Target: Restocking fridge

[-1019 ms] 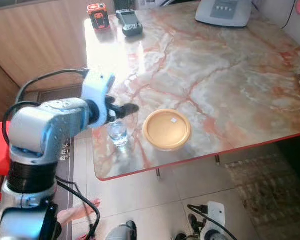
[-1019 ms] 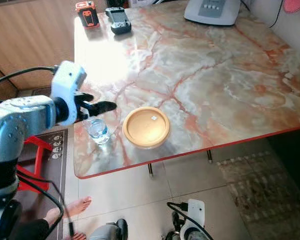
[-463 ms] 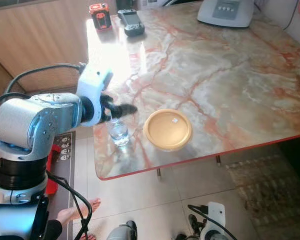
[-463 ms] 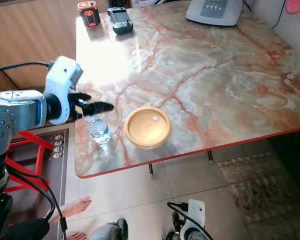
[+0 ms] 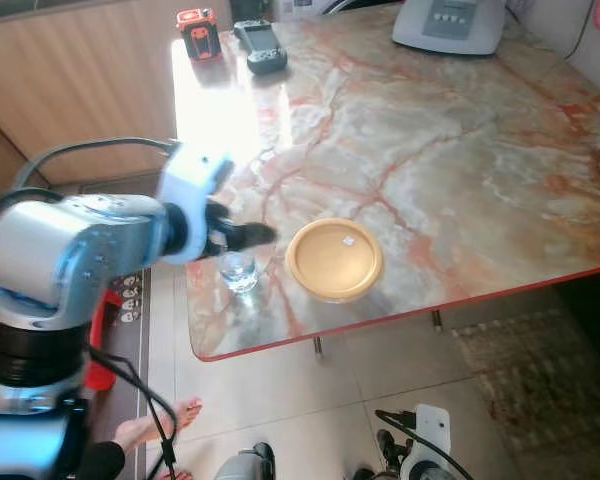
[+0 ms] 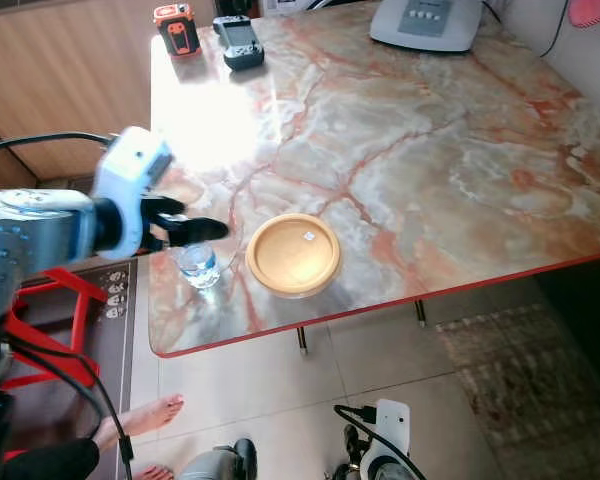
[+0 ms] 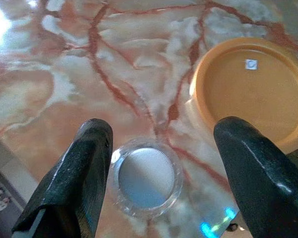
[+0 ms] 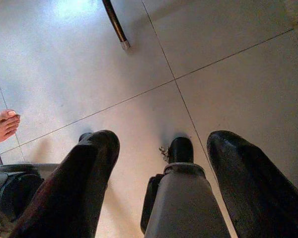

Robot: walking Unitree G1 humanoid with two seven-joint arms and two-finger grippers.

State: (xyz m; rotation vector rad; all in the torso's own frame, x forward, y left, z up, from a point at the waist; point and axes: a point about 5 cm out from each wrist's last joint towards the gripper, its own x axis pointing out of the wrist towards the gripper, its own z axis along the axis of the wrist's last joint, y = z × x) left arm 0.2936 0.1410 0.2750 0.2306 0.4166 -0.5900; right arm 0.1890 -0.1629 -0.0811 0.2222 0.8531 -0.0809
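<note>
Currently the left tool (image 7: 156, 148) is held spread wide above the small clear bottle (image 5: 238, 270) at the desk's (image 5: 460, 160) near-left corner, left of the orange bowl (image 5: 334, 259), and should be lowered squarely before being clenched.

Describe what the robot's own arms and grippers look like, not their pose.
The left arm is bulky, rounded brushed silver with a black joint band, a white wrist housing and black cables looping along it. The left gripper and right gripper each have two long, glossy black fingers with rounded tips.
</note>
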